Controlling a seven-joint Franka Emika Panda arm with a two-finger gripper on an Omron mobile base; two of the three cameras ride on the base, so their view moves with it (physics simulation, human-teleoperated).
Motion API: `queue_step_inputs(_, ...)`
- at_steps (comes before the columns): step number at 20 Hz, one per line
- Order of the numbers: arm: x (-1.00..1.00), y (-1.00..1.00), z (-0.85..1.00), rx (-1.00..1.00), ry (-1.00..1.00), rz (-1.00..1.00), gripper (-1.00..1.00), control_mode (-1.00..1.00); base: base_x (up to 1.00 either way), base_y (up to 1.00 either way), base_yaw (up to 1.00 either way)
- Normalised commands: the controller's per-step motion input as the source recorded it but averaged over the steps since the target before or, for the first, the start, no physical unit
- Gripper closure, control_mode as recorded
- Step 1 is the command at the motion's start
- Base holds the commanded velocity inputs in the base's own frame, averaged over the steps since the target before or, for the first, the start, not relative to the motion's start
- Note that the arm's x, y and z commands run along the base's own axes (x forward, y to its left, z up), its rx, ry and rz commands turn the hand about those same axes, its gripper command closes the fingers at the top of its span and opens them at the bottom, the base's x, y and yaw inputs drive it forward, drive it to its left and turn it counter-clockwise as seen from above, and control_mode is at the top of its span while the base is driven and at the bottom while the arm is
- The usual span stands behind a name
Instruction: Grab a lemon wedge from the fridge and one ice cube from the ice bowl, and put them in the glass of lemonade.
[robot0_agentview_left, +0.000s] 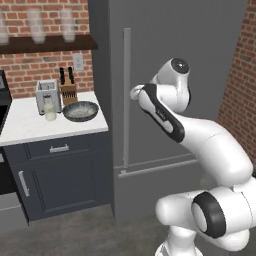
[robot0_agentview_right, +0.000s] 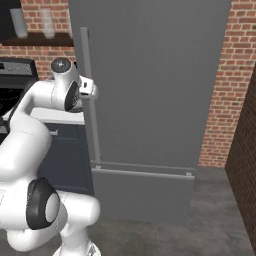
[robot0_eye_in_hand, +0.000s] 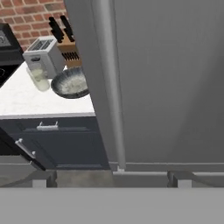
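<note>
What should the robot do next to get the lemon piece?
Probably reach for the fridge's long handle and pull. The fridge door is closed, so the lemon wedge inside can't be reached yet. The gripper has its jaws wide open and empty, facing the handle, while the ice bowl and glass of lemonade wait on the counter.

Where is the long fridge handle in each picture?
Left base view: the fridge handle runs down the middle, right of the counter.
Right base view: it stands left of centre, beside the arm's hand.
Hand view: it runs down the middle.
Shared landmark: the grey fridge door.
</note>
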Motion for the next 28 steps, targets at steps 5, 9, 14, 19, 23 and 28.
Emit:
queue_step_inputs(5, 0.37, 0.08, -0.12, -0.01, 0.0, 0.05, -1.0, -1.0, 0.0, 0.0, 0.0)
queue_step_inputs(9, 0.58, 0.2, -0.29, -0.07, 0.0, 0.0, -1.0, -1.0, 0.0, 0.0, 0.0)
queue_step_inputs(14, 0.53, 0.2, -0.26, -0.08, 0.0, 0.0, -1.0, -1.0, 0.0, 0.0, 0.0)
queue_step_inputs(19, 0.49, 0.05, -0.13, -0.06, 0.02, 0.0, -1.0, -1.0, 0.0, 0.0, 0.0)
queue_step_inputs(23, 0.58, -0.03, -0.01, -0.02, 0.04, 0.0, -1.0, -1.0, 0.0, 0.0, 0.0)
queue_step_inputs(28, 0.51, -0.01, 0.0, -0.01, 0.06, 0.0, -1.0, -1.0, 0.0, 0.0, 0.0)
